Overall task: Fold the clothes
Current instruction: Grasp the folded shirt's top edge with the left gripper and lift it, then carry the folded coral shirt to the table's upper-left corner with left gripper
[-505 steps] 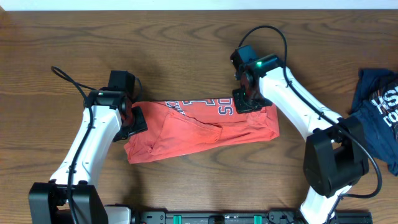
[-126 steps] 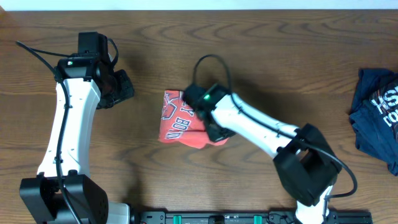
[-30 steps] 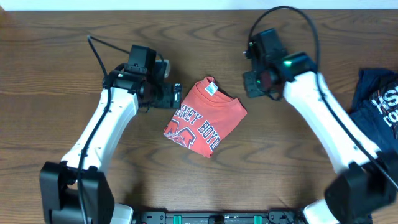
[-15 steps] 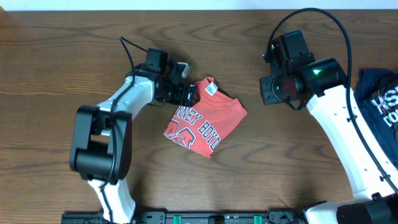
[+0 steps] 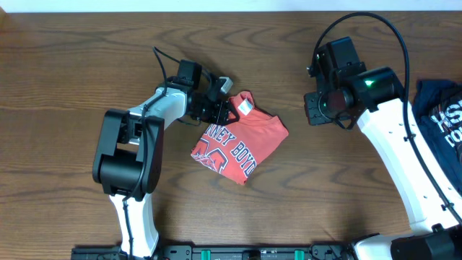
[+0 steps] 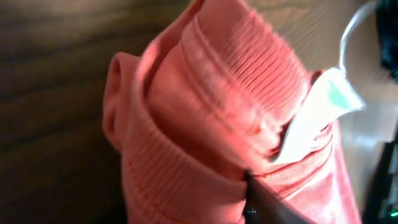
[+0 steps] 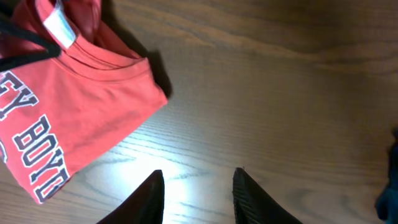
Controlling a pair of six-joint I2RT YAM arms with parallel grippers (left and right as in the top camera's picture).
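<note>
Brown wood makes up the desk (image 5: 65, 65), and the red-orange shirt (image 5: 242, 141) lies midway between its left and right edges. It already looks folded into a small packet with letters on top. Only the collar (image 6: 236, 81) by the white tag (image 5: 244, 107) is bumpy, so tidying that seems all that is left. The left tool (image 5: 221, 105) is at the collar; I cannot tell if it pinches. The right tool (image 7: 198, 198) is partly open and empty.
</note>
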